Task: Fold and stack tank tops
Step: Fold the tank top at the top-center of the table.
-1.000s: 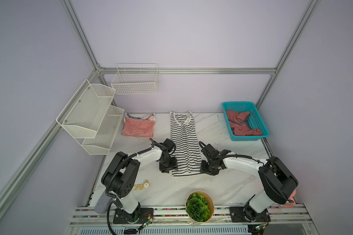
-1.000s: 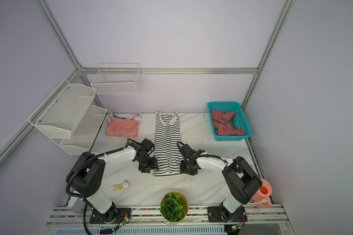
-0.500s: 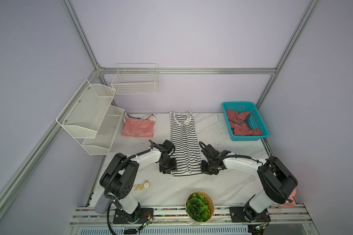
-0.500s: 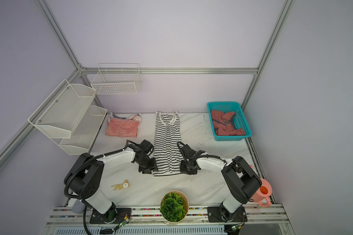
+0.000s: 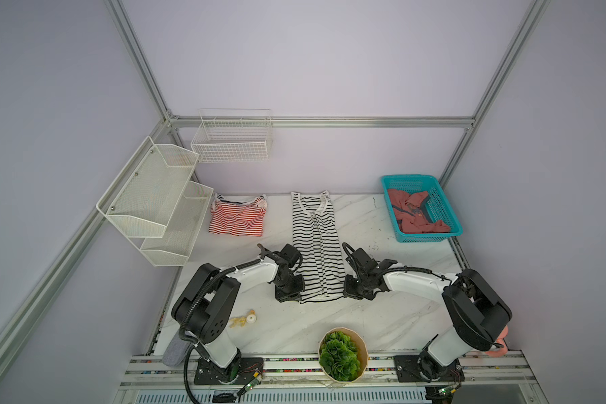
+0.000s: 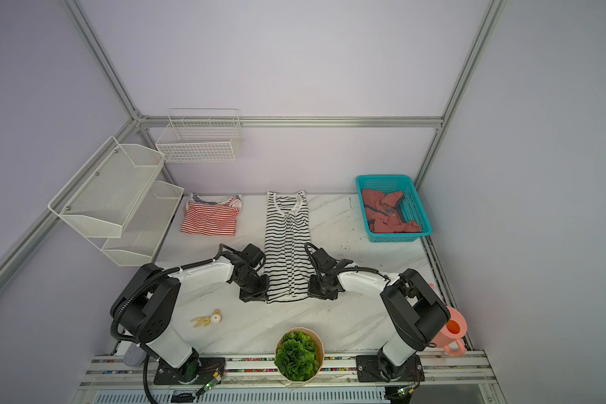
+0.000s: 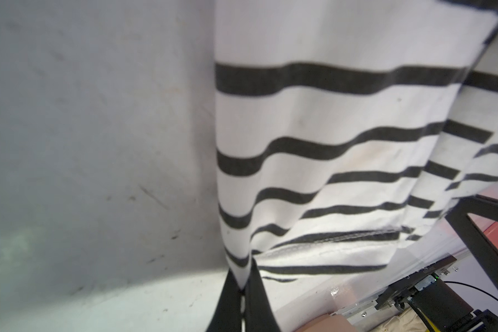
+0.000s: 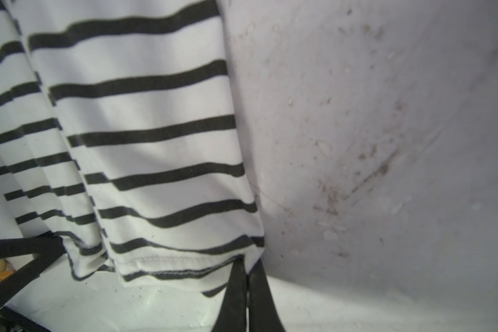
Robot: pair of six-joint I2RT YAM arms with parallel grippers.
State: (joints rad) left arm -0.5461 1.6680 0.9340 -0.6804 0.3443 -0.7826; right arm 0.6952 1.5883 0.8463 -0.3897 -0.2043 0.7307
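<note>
The black-and-white striped tank top (image 5: 315,241), lying lengthwise on the table (image 5: 382,314) between both arms, looks light and limp, so the left gripper (image 7: 243,283) and right gripper (image 8: 248,266) each pinch a hem corner tightly.

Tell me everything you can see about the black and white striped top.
The striped top is soft white knit with black stripes and a white-trimmed neckline. Its sides are folded in, making a long narrow strip lying flat on the table, neckline at the far end. The left gripper and right gripper each pinch a hem corner.
</note>
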